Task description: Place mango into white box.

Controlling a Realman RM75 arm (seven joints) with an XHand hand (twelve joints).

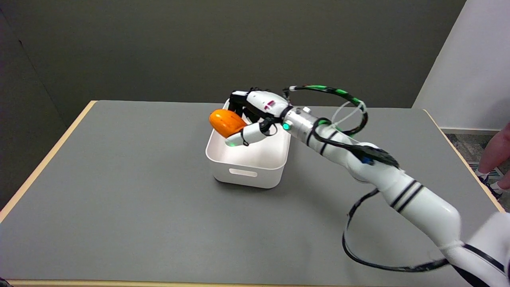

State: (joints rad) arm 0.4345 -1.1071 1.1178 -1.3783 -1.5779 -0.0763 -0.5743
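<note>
You have one mango (226,122), one white box (248,159), one table (119,207). One arm (398,187) in view, ending in one right hand (255,115). One person's leg (496,157) at the right edge.

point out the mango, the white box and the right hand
mango (225,121), head view, on its orange top side
white box (255,175), head view, on its near wall
right hand (259,113), head view, on the middle of the hand

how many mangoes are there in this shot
1. The orange mango is held by the right hand above the left rim of the white box. The hand hides part of the box's inside, so another could be there.
</note>
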